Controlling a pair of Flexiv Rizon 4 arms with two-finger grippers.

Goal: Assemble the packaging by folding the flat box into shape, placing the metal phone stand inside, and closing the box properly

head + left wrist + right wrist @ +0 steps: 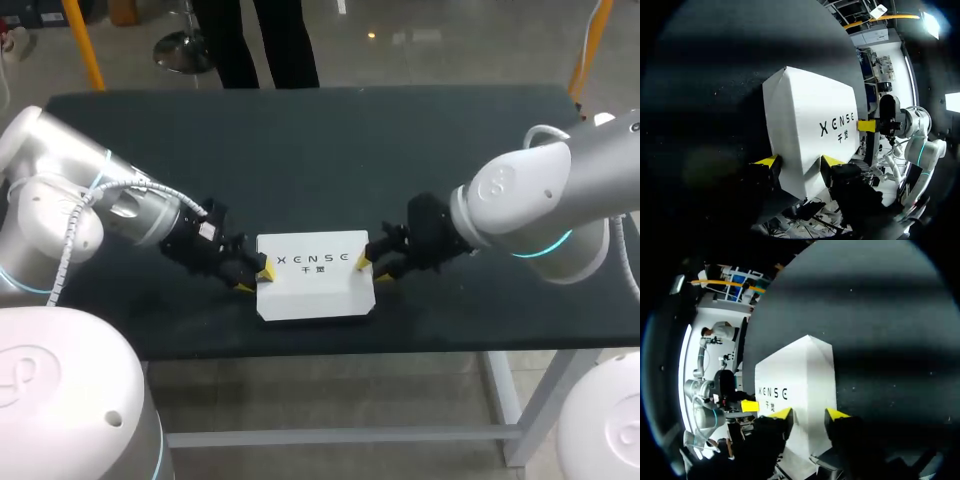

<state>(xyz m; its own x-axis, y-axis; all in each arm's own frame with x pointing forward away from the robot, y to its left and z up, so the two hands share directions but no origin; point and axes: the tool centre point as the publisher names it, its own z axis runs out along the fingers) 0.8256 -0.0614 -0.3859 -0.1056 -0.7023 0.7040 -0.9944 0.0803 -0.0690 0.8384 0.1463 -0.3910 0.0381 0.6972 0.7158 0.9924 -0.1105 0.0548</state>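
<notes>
Two grippers are engaged, one at each end of the work. At the left end, the left gripper (255,279) sits against the end of the box (315,290), astride the edge between its top face and its end face; whether it clamps or merely bears on the card cannot be told. The box lies flat at mid-table, printed face up, formed but not fully closed; the phone stand is not visible, so it cannot be confirmed as packed. At the right end, the right gripper (372,270) sits against the box likewise, and its grip state is equally indeterminate. Assessment: the closing step is in hand, with both ends being seated. The next move calls for even, opposed pressure so the box neither skews nor buckles. The box sits near the front edge of the table (300,150); open surface lies behind it, while both sides are occupied by the arms.
</notes>
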